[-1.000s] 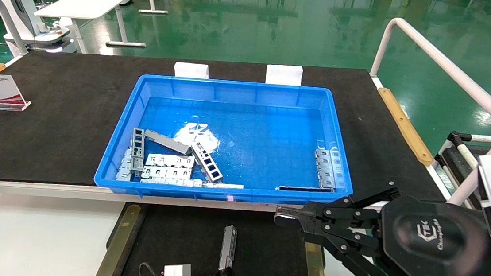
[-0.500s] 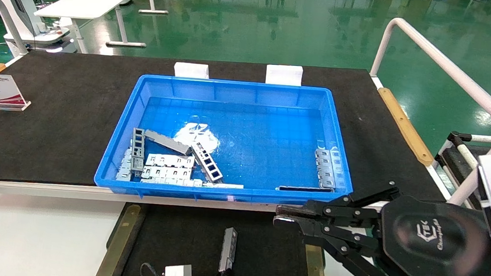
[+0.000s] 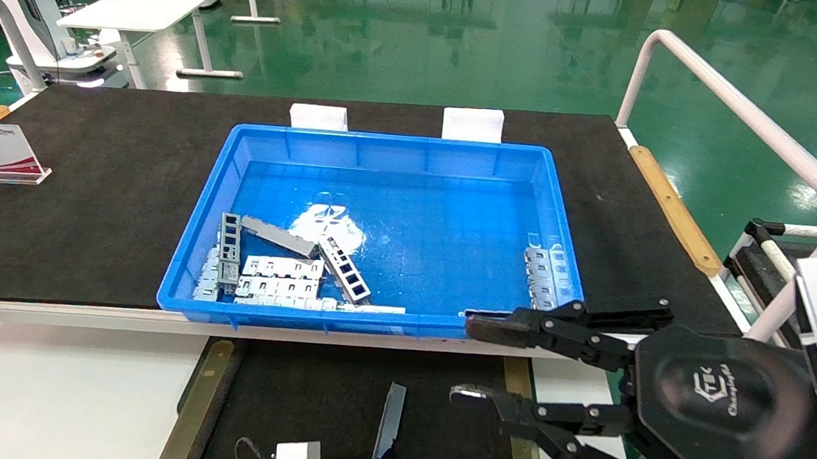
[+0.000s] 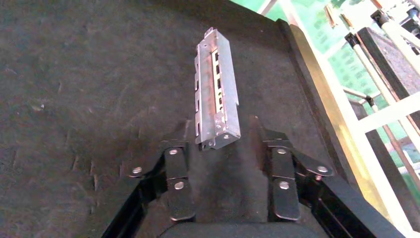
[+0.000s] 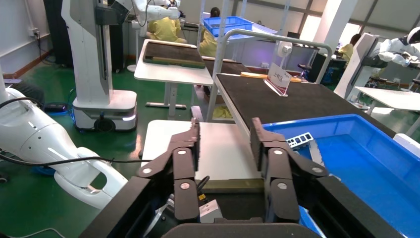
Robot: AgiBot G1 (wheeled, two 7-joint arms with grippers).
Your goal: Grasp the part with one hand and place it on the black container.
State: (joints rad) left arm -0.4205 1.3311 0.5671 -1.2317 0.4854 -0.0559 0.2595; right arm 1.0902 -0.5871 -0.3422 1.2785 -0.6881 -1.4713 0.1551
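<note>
The part (image 4: 216, 91) lies on the black container (image 4: 89, 74), its near end sitting between the spread fingers of the left end effector (image 4: 220, 144), not pinched as far as I can see. The right end effector (image 3: 471, 361) hangs over the blue bin's (image 3: 378, 323) front corner, fingers slightly open, holding nothing.
</note>
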